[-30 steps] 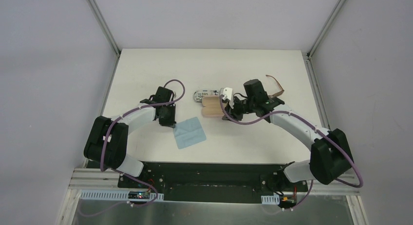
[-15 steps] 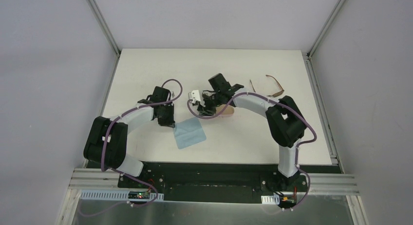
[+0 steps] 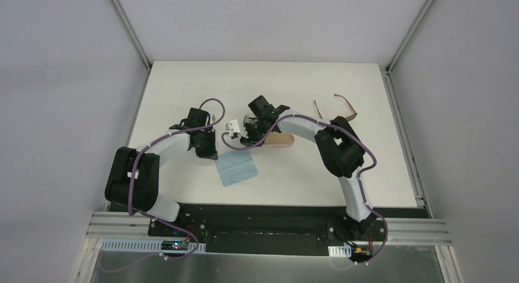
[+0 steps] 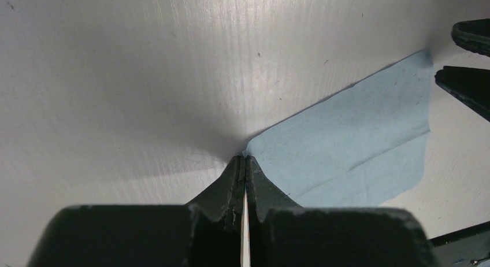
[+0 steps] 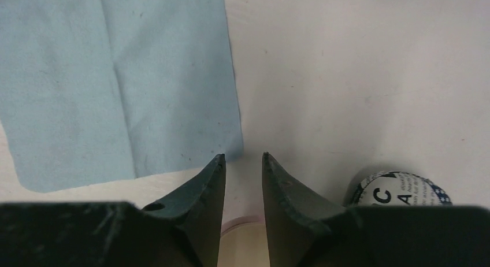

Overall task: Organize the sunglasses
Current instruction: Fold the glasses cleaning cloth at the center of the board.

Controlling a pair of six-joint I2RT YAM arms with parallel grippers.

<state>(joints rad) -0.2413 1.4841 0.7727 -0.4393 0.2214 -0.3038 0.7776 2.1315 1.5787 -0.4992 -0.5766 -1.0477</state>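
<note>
Brown sunglasses (image 3: 349,108) lie well off behind the right gripper (image 5: 242,157), on the surface, and the right arm is nearer. They are too small to tell which way they point. That gripper hangs part open and empty by the blue cloth (image 5: 115,76) — the left gripper (image 4: 245,159) is shut at the cloth's corner.

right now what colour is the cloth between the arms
The cloth is plain light blue, clearest in the right wrist view.

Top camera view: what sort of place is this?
Probably a robotics test cell: a white table boxed in by grey walls, left arm and right arm mounted at its near edge, brown sunglasses and a blue cloth laid out.
</note>
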